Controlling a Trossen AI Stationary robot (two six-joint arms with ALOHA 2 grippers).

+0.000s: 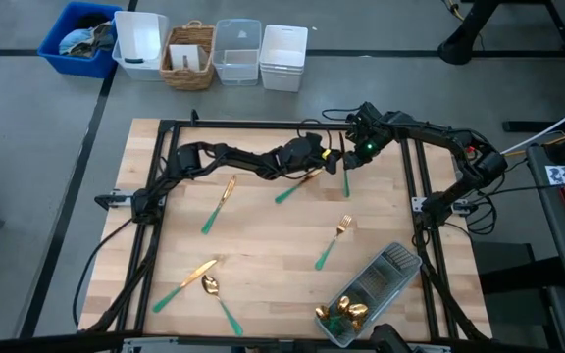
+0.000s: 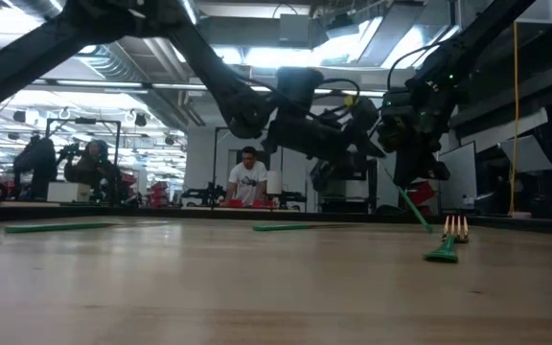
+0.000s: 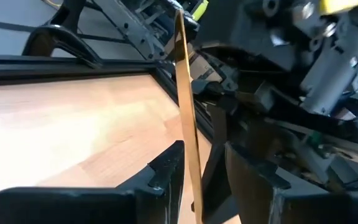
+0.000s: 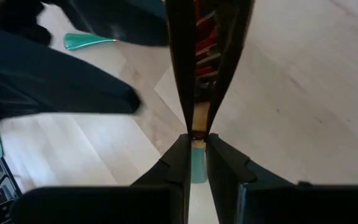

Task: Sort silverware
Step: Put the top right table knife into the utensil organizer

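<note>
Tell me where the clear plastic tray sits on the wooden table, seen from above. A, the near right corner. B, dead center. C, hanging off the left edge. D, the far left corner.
A: in the high view the clear tray lies at the table's near right corner, with gold pieces bunched at one end.

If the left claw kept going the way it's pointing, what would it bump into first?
Most likely the right claw. The left claw, still open around a gold-bladed knife, points straight at it, with the dark body of the right arm filling its wrist view just ahead. Exact depth is hard to judge.
</note>
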